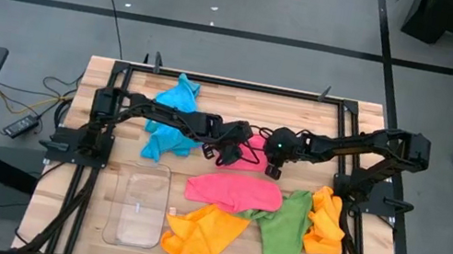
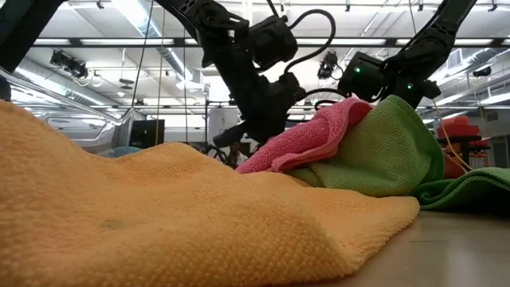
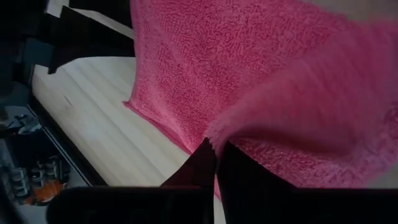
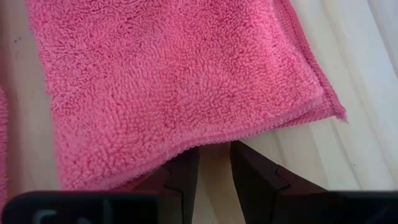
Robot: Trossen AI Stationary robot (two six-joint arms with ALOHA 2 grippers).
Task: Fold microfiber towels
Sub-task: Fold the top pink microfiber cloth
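1. Pinching the pink towel [image 3: 249, 81], the left tool [image 3: 216, 163] has its fingers shut on the edge at mid-worktop [image 1: 215, 88].
2. Right tool [image 4: 214, 171] is at the same towel's edge, fingers slightly parted.
3. No readable writing shows.

no readable text or labels

Both arms reach inward and meet over the middle of the table.

The left arm stretches from the table's left edge, its left gripper [image 1: 227, 152] pointing down with the fingers [image 3: 208, 163] pressed together on a pink edge. The right arm comes in from the right edge, elbow raised; the right gripper [image 1: 274, 166] hangs just beside the left one, fingers [image 4: 183, 171] a little apart, straddling a hem.
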